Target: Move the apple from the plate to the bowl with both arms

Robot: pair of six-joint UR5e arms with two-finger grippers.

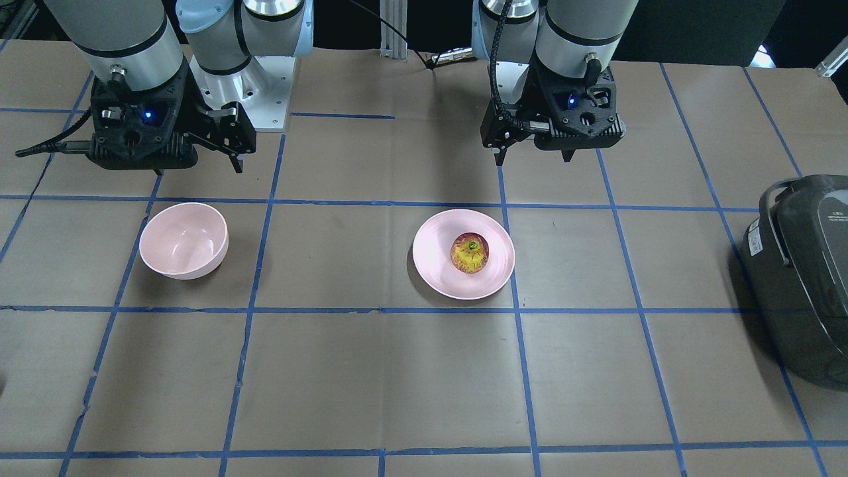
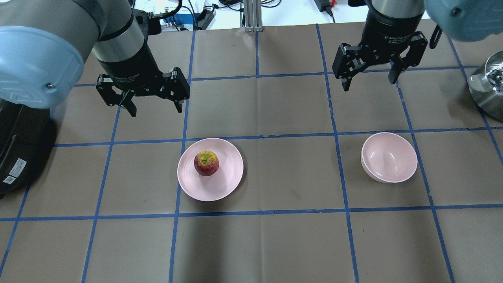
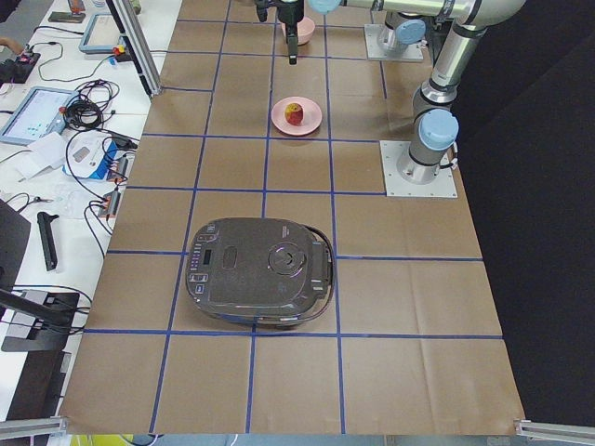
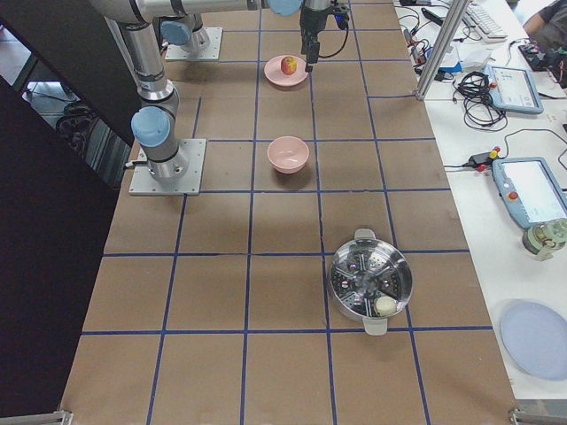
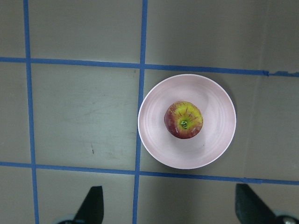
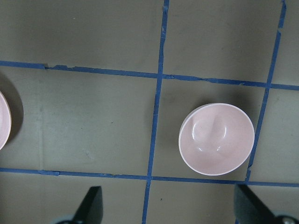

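Observation:
The apple [image 2: 206, 163] sits on the pink plate [image 2: 228, 177], left of the table's middle in the overhead view. The empty pink bowl [image 2: 389, 157] stands to the right. My left gripper [image 2: 156, 110] is open and empty, hovering high beyond and left of the plate. My right gripper [image 2: 369, 83] is open and empty, high beyond the bowl. The left wrist view looks straight down on the apple [image 5: 183, 120] and the plate [image 5: 215, 144]. The right wrist view shows the bowl [image 6: 216, 138]. The front view shows the apple [image 1: 470, 252], bowl [image 1: 183, 240], left gripper [image 1: 533, 158] and right gripper [image 1: 197, 167].
A black rice cooker [image 2: 15, 153] sits at the table's left end, at the right in the front view [image 1: 805, 271]. A steel steamer pot [image 2: 487, 86] stands at the right end. Blue tape lines grid the brown table cover. Arm bases stand at the robot's side of the table.

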